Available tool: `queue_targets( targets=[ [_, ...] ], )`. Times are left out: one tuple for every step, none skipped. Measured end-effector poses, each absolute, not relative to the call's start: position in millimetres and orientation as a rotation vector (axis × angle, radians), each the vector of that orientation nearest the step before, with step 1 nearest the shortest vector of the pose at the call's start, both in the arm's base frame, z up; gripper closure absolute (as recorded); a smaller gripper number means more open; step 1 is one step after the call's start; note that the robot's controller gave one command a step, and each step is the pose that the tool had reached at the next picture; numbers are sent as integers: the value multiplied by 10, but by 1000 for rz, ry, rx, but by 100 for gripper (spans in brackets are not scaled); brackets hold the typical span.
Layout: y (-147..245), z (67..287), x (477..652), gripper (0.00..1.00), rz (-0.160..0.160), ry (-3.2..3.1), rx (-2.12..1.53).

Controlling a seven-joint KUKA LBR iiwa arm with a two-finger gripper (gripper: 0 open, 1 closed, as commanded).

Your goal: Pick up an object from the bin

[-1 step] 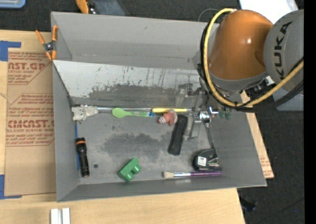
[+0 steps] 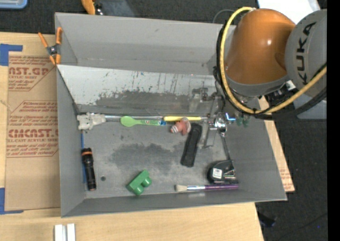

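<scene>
My gripper (image 2: 217, 124) hangs low at the right side of the bin, under the orange dome. Just left of it a black bar (image 2: 189, 146) lies slanted on the floor. A small pink thing (image 2: 182, 126) sits beside the bar's upper end. A yellow pencil (image 2: 183, 119) runs along the back wall toward the gripper. Below the gripper, by the front right corner, rests a black tape measure (image 2: 222, 172). Nothing shows held in the gripper.
A green spoon (image 2: 139, 122) and a white piece (image 2: 87, 122) lie along the back left. A black flashlight (image 2: 88, 168) lies by the left wall. A green block (image 2: 139, 182) and a purple-handled brush (image 2: 208, 187) lie at the front.
</scene>
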State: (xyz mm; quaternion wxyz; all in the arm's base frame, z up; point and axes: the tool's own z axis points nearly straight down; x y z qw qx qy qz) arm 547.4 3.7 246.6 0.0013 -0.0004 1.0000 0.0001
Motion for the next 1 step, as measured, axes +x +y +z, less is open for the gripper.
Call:
queue_targets(
  targets=[
    [-52,1938,5533,0,0,3125,-276]
  ],
)
